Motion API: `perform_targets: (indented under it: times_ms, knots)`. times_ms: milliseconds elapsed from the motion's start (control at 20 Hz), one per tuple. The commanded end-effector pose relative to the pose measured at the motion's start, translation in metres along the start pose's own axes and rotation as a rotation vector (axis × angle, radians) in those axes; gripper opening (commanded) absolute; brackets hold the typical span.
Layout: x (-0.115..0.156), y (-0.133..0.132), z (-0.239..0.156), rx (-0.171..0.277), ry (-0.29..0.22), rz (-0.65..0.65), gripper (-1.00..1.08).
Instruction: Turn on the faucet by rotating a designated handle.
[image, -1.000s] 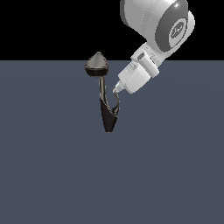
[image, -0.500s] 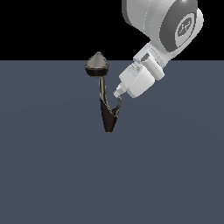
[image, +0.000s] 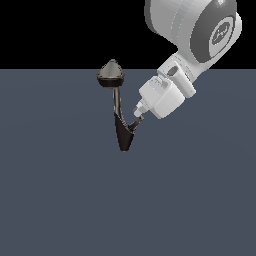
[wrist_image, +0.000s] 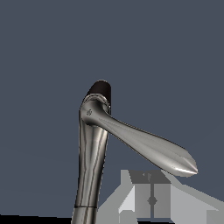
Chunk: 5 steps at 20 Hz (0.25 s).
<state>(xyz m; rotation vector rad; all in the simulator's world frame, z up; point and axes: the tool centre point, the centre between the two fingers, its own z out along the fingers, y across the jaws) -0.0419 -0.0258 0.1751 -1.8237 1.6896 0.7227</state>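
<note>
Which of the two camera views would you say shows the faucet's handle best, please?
The wrist view: the handle shows as a long pointed lever branching off the stem of the faucet, with the end effector right at it. In the exterior view I can pick the handle out only as a small lever by the dark cone.

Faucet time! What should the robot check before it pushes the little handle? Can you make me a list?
1. Faucet in sight in both views: ok.
2. Handle found, on the exterior view's right of the dark cone: ok.
3. Pincer close to the handle: ok, its tip sits right by it in the exterior view.
4. Pincer really touching the handle: cannot tell, the spot is too small.
5. Pincer open or shut: cannot tell from either view.
6. Pincer away from the big pointed head: ok, the head is well above it.
</note>
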Motion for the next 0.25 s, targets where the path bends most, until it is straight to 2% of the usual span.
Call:
perform_targets:
  times_ms: [0, 200]
  knots:
    - [0.029, 0.014, 0.001, -0.004, 0.001, 0.03, -1.0]
    - [0.048, 0.024, 0.002, -0.007, 0.0, 0.037, -1.0]
